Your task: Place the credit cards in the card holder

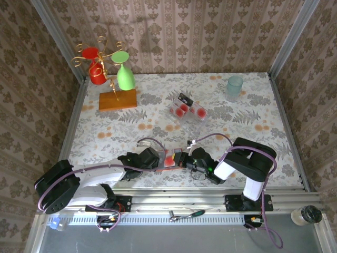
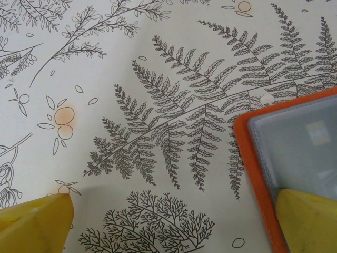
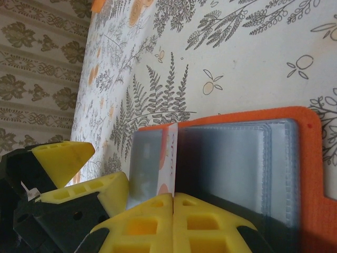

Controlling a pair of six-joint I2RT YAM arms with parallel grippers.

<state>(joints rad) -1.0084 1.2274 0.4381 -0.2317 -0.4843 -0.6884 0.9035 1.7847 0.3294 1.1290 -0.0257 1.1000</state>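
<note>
The card holder lies open on the cloth near the front edge, orange rim around grey-blue pockets. My right gripper is shut on one credit card, a pale card with red blotches standing on edge over the holder's left pocket. My left gripper is open, with its right finger resting on the holder's corner and its left finger over bare cloth. From above, both grippers meet at the holder. More credit cards stand in a clear plastic holder farther back.
A wire stand with a red and a green cup on an orange wooden base stands at the back left. A teal cup sits at the back right. A tool lies on the front rail.
</note>
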